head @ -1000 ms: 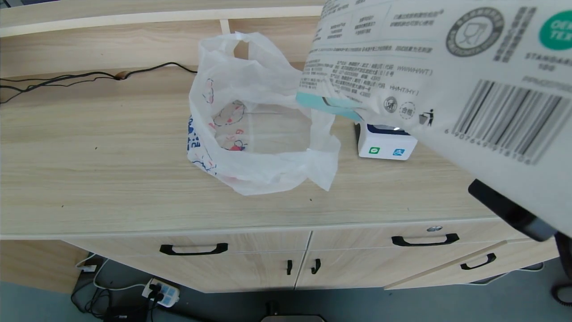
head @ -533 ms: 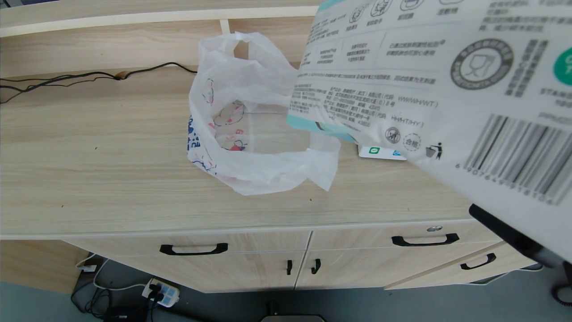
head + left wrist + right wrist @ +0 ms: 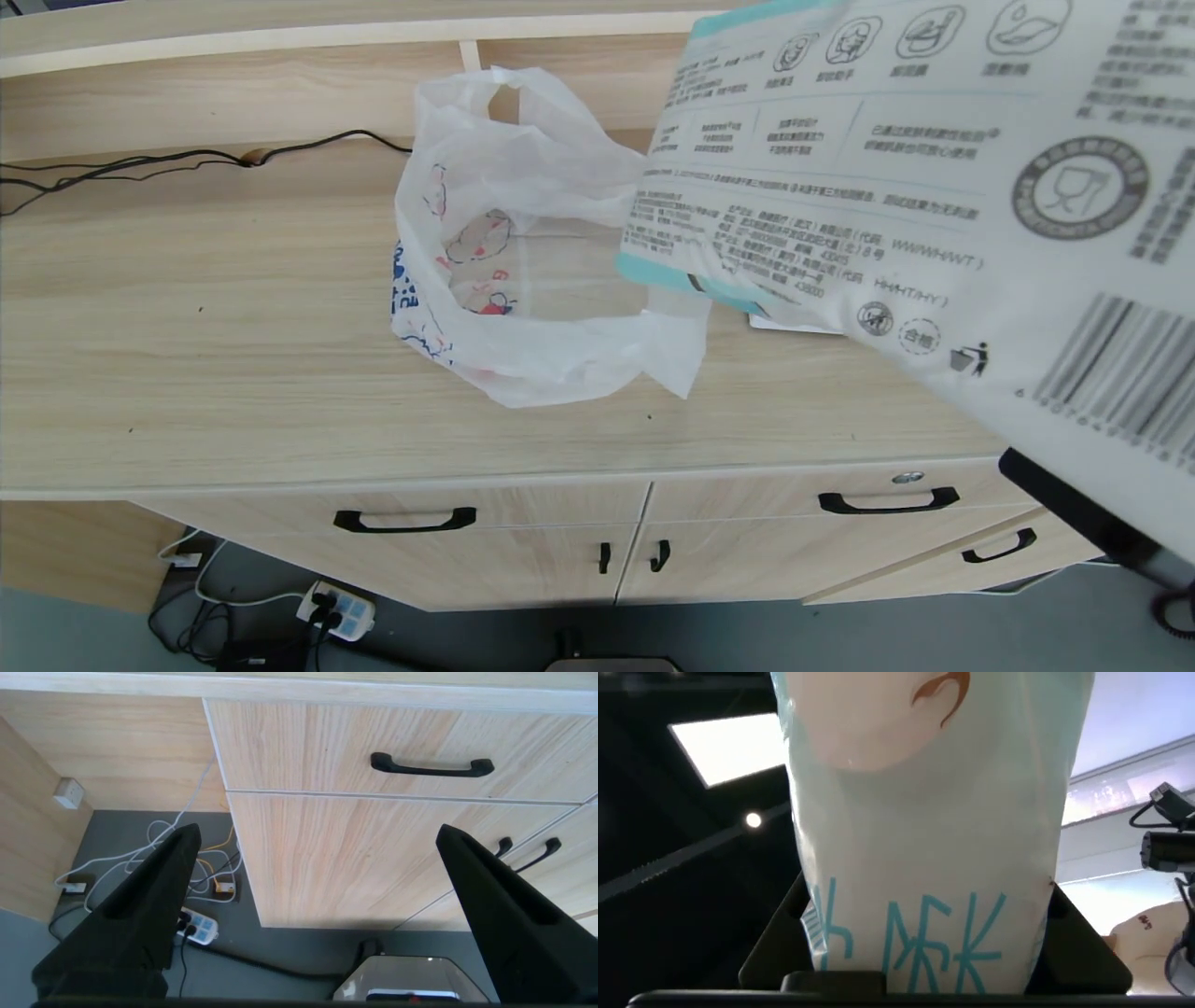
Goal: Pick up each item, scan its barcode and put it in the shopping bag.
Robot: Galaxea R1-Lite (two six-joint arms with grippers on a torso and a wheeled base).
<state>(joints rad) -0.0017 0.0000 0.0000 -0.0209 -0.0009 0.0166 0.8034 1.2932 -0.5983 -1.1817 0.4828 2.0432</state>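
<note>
White pack (image 3: 934,187) corner near bag (image 3: 523,280) rim.

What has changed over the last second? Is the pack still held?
Yes. The white pack stays clamped in the right gripper. It has slid down and to the right across the head view, so it now hides nearly all of the white scanner. Nothing was let go. The shopping bag has stayed open in the same place on the counter.

left end effector (image 3: 318,833): black, wedge-shaped (matte) | right end effector (image 3: 926,917): black, angular
</note>
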